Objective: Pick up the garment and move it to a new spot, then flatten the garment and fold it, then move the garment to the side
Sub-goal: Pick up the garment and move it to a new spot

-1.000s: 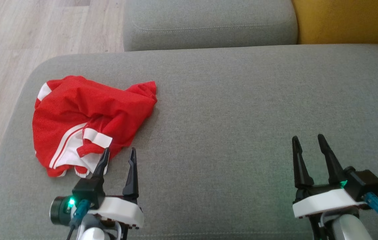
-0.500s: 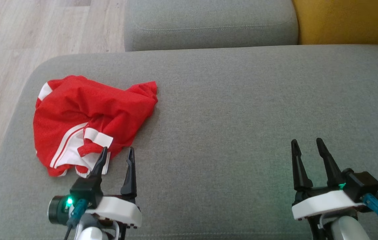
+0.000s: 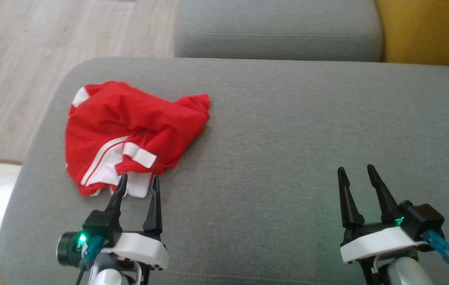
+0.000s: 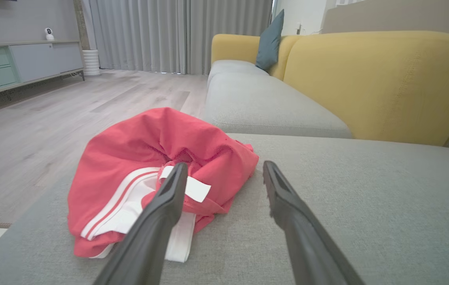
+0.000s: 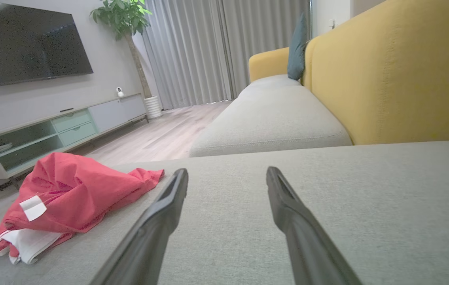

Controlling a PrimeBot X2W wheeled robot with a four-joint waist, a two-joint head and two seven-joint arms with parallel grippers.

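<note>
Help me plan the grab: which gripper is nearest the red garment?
The left gripper: its tips are at the garment; the right gripper hovers far across the cushion.

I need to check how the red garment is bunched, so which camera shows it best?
The head view: it looks down on nearly the whole garment, outline and white stripes clear. The left wrist view is close but side-on, with the left gripper partly covering it. The right wrist view catches it low at the left.

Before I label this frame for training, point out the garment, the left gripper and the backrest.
garment (image 3: 129,114), head view, on its crumpled red upper fabric.
left gripper (image 3: 139,177), head view, midway between its open fingertips.
backrest (image 4: 374,83), left wrist view, on its yellow front face.
</note>
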